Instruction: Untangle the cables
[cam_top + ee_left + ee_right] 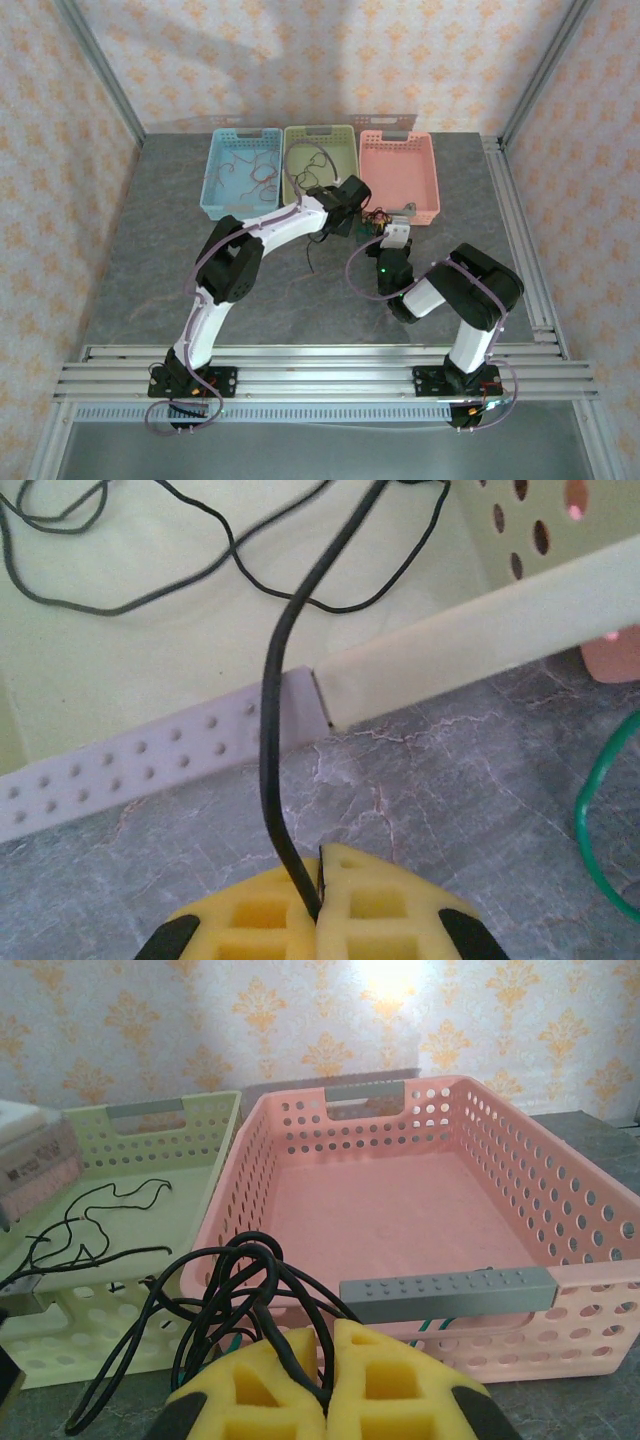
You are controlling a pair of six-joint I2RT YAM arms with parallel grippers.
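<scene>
Yellow right fingers (pixel 250 1385) pinching cables (pixel 228 1278), pink basket (pixel 590 1322)

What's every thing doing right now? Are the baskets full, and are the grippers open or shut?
Left gripper: shut on one black cable.
Right gripper: shut on black cable tangle.
Pink basket: empty.
Green basket: black cables inside.
Blue basket: reddish cables inside.
Green cable: loose on the table.
</scene>
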